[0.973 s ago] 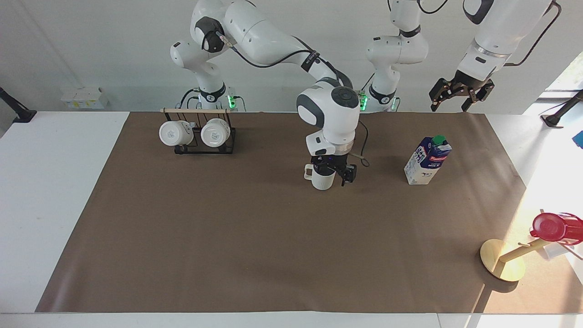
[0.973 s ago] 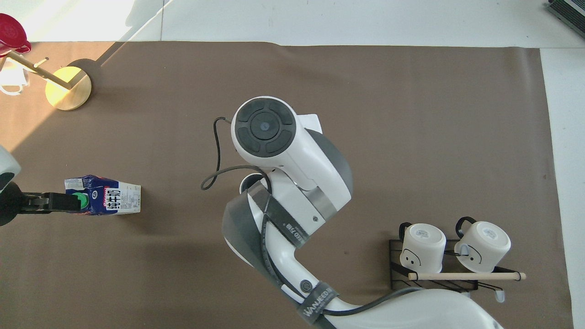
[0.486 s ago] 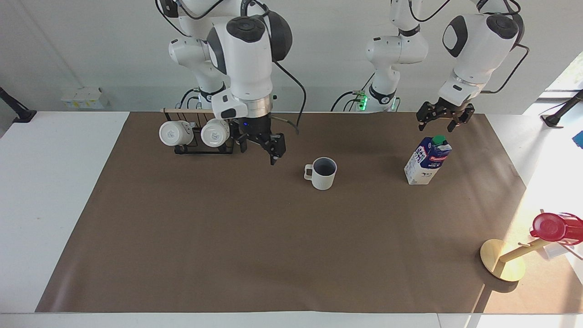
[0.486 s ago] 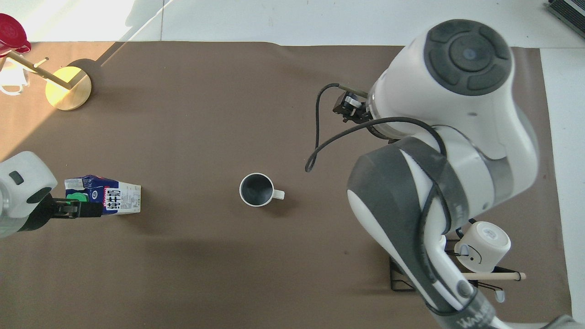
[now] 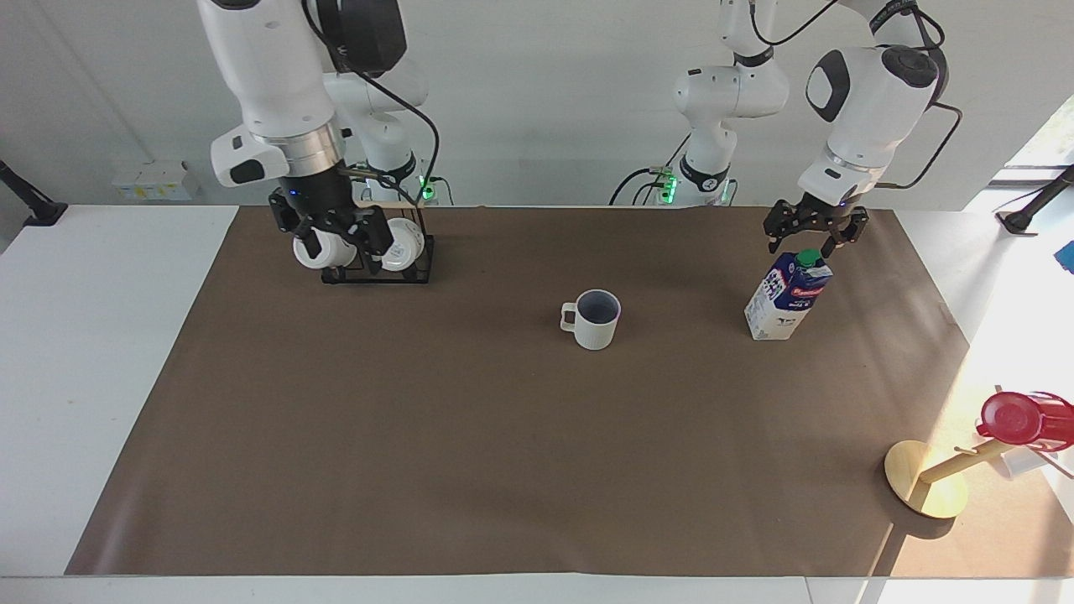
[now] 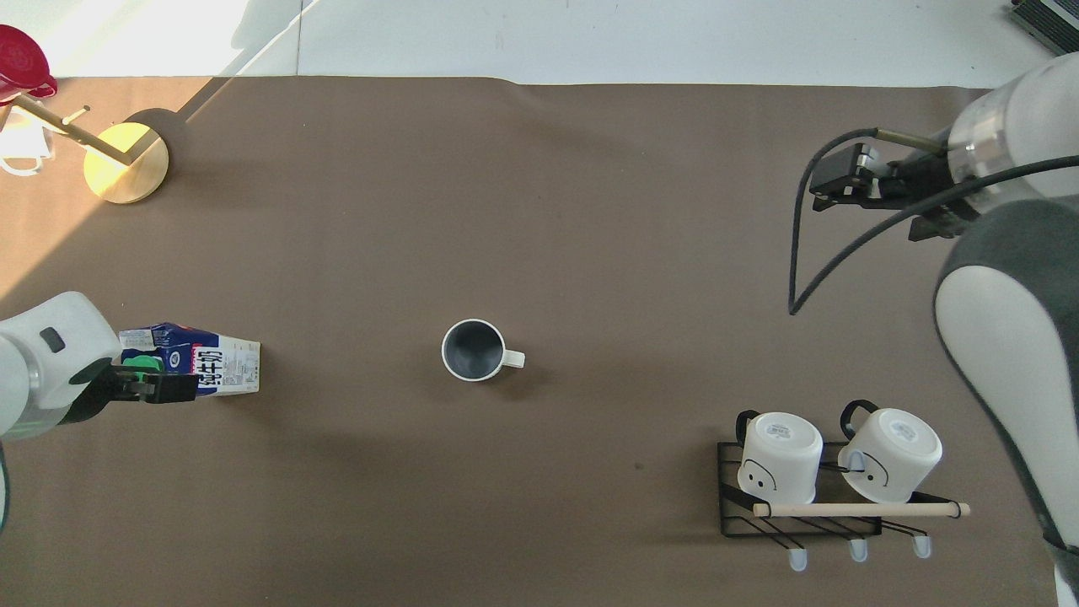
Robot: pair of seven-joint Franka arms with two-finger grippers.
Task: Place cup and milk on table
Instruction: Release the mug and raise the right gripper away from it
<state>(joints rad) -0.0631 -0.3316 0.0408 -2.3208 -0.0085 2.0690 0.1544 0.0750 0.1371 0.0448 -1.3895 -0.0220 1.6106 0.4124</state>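
milk carton [image 6: 211, 367] side panel with large chinese characters "纯牛奶", smaller print on it unreadable

Both arms glossy white shells, dark grey joint caps, silver wrist rings, black grippers, loose black cables, green base LEDs.

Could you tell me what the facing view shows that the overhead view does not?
Only the facing view shows both arms' bases and the height of each pincer: the right pincer hangs empty, raised in front of the mug rack, and the left pincer hovers open just above the milk cap.

Only the overhead view shows the printed characters on the milk's side panel and the rack's spare hooks.

Both show the cup upright on the table, the milk standing, and two mugs racked.
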